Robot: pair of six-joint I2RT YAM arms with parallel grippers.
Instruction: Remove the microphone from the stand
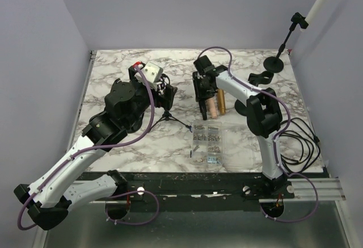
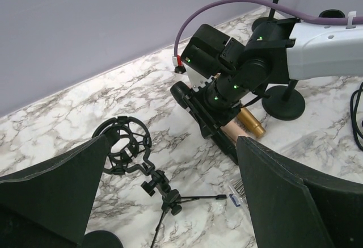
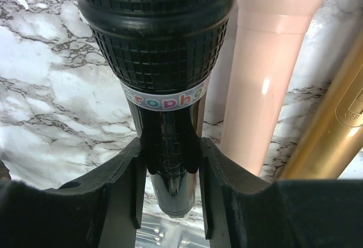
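Jaws of the right gripper (image 3: pixel 170 171) are clenched on the slim handle of the black mesh-headed microphone (image 3: pixel 159 43). We note it is off its mount, lying just beside a pale pink microphone (image 3: pixel 266 89) and a gold microphone (image 3: pixel 329 129) over the white marble table (image 1: pixel 113 66). Left gripper (image 2: pixel 173 143): jaws spread wide, grasping nothing, hovering above the small black tripod stand with ring mount (image 2: pixel 154 183), which stands on its legs, apart from the held microphone. We log a clear plastic box of screws (image 1: pixel 207 143) nearer the arm bases.
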